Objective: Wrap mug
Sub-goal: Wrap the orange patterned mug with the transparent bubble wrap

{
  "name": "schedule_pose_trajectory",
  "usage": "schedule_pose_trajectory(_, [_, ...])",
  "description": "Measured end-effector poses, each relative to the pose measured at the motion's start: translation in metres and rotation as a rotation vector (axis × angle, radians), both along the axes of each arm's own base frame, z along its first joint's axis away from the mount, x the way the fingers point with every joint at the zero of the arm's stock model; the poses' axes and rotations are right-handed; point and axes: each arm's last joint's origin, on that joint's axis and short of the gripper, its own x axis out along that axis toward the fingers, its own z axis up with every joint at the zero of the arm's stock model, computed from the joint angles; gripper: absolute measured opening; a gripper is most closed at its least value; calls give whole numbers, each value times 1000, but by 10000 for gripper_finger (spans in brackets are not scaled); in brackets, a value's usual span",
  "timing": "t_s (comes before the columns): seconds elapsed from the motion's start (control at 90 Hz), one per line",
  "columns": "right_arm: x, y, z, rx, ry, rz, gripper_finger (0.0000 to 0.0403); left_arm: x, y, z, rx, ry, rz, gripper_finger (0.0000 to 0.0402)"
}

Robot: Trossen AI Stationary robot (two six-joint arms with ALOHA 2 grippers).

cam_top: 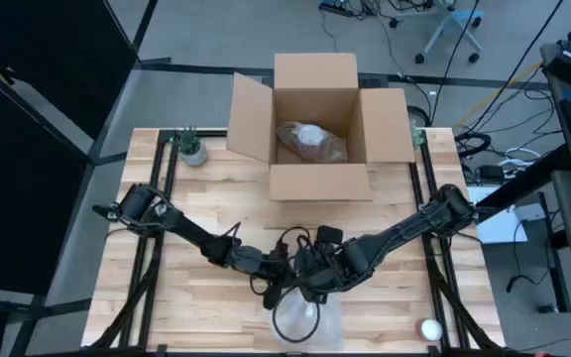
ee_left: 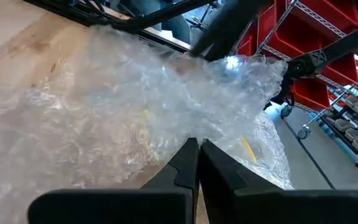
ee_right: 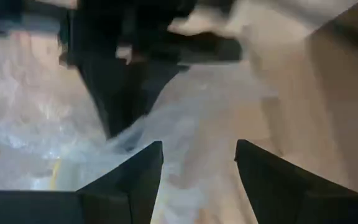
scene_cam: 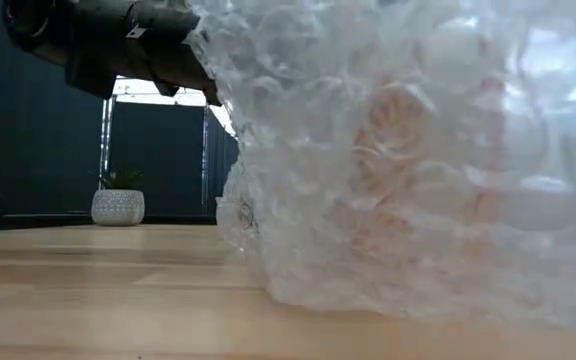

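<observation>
A bundle of clear bubble wrap (cam_top: 300, 319) lies on the wooden table near its front edge and fills the low view (scene_cam: 408, 150). A pinkish shape shows through it there; the mug itself is hidden. My left gripper (ee_left: 197, 146) is shut at the wrap's far side (cam_top: 278, 288). Beside it my right gripper (ee_right: 199, 152) stands open above the wrap's edge (cam_top: 311, 288); whether it touches the wrap, I cannot tell. In the right wrist view, the left gripper (ee_right: 123, 81) shows just ahead. My left gripper pinches a bunched part of the bubble wrap (ee_left: 191, 127) between its two fingertips, slanting down from the table's left. One layer or several, I cannot tell. The wrap rests on the table, rising in a crumpled heap around the fingers.
An open cardboard box (cam_top: 317, 124) with a wrapped bundle inside stands at the table's far middle. A small potted plant (cam_top: 191, 149) sits at the far left, and a white ball (cam_top: 429, 327) lies near the front right corner. Bare wood shows to either side.
</observation>
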Motion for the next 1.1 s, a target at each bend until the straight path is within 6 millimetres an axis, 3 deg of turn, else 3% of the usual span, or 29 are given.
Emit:
schedule_pose_trajectory(0.144, [-10,2,-45,38,71,-67,192,0,0,0,-1,1,-5,0])
schedule_pose_trajectory(0.289, [-12,1,-80,91,7,-122,192,0,0,0,-3,0,-8,0])
schedule_pose_trajectory(0.433, [-10,-4,-101,149,-64,-135,192,0,0,1,-7,-12,-9,0])
schedule_pose_trajectory(0.556, [-7,-9,-104,169,-68,-127,192,0,0,1,-8,-14,-9,0])
schedule_pose_trajectory(0.756, [-3,-11,-85,197,11,-52,192,0,0,1,-8,-14,-9,0])
schedule_pose_trajectory(1.1, [-5,-6,5,190,-27,45,192,0,0,1,-7,-14,-10,0])
